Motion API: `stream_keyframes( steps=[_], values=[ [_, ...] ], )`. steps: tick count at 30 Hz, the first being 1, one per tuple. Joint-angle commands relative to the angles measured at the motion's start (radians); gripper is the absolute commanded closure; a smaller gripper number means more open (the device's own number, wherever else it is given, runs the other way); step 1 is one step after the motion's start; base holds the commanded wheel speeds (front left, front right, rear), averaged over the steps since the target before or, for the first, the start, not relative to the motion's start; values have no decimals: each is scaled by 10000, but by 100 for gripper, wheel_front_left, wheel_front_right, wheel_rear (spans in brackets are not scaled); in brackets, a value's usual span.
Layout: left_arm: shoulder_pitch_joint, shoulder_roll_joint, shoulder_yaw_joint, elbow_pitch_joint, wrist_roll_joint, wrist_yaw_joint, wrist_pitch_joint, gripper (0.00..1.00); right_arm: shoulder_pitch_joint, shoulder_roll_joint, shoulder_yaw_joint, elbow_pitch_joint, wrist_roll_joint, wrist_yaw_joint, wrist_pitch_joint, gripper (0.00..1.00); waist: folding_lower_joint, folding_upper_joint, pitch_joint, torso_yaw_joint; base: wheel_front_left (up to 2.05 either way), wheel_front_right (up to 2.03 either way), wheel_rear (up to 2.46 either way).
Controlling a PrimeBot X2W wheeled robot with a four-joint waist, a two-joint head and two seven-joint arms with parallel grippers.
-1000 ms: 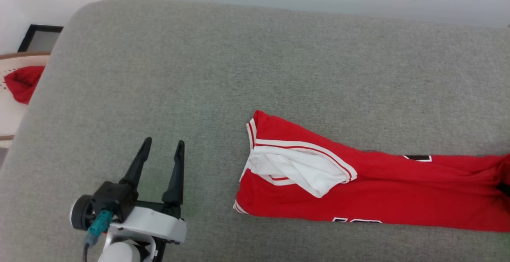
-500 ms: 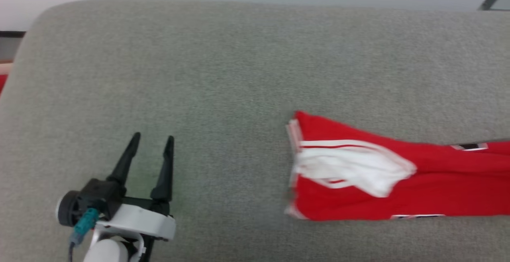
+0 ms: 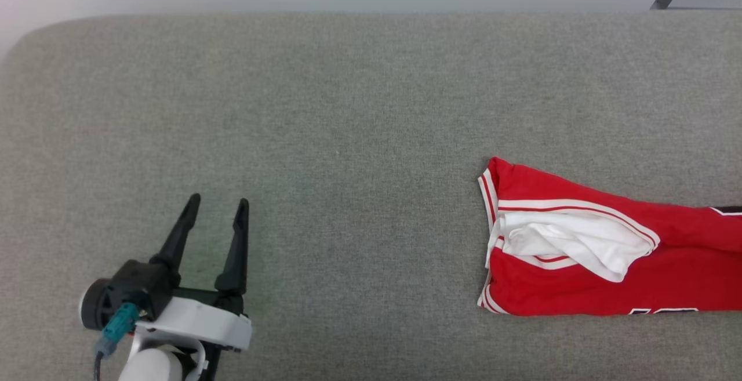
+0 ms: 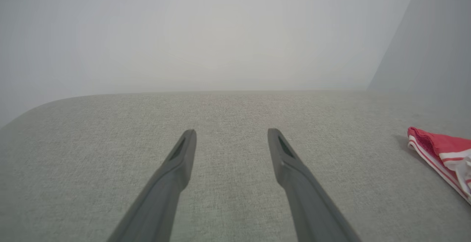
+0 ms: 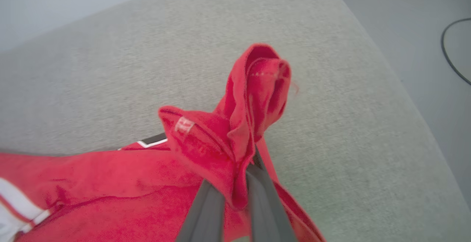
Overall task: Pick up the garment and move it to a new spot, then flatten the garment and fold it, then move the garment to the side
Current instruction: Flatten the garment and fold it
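Surface: grey woven tabletop [image 3: 348, 108], rounded at the far left corner; a pale wall [image 4: 220, 32] is seen beyond it.
Garment: the garment [image 3: 556, 294] is laid as a long folded strip on the right part of the tabletop, with a white sleeve [image 3: 579, 242] turned up on top and striped trim at the left end.
Left gripper: the left gripper [image 3: 218, 201] is seen over bare tabletop at lower left, jaws spread wide, nothing between them, well apart from the garment.
Right gripper: the right gripper [image 5: 237, 183] is clamped on a bunched red fold of the garment, which is raised off the tabletop.
Floor: a dark cable [image 5: 450, 54] is seen past the table's right edge.
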Motion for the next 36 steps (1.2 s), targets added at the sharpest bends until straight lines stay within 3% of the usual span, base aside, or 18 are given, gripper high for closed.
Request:
stream_keyframes(
  steps=[1,11,17,22,29,36],
  values=[
    [72,-27,-27,42,-60,-34,8,0,195,192,347,-535,112,-10,89,100,0,0,-132,-8,0,0,0],
    [260,-336,-29,186,-292,-34,8,0,444,1301,2857,-4344,115,-10,1137,100,0,0,-417,361,0,0,0],
    [279,-486,-75,225,-401,-34,8,0,-29,1879,4385,-5518,-107,-10,1773,100,0,0,-426,755,0,0,0],
    [203,-648,-174,249,-432,-34,8,0,-544,2147,5205,-5269,-491,-10,1944,100,0,0,-311,1078,0,0,0],
    [0,-778,-381,343,-518,-35,8,0,-957,2466,6089,-3570,-487,-10,1794,100,0,0,-3,1505,0,0,0],
    [-194,-790,-412,398,-630,-35,8,0,-1214,2298,6514,-2160,-741,-13,1312,100,0,0,254,1733,0,0,0]
  ],
)
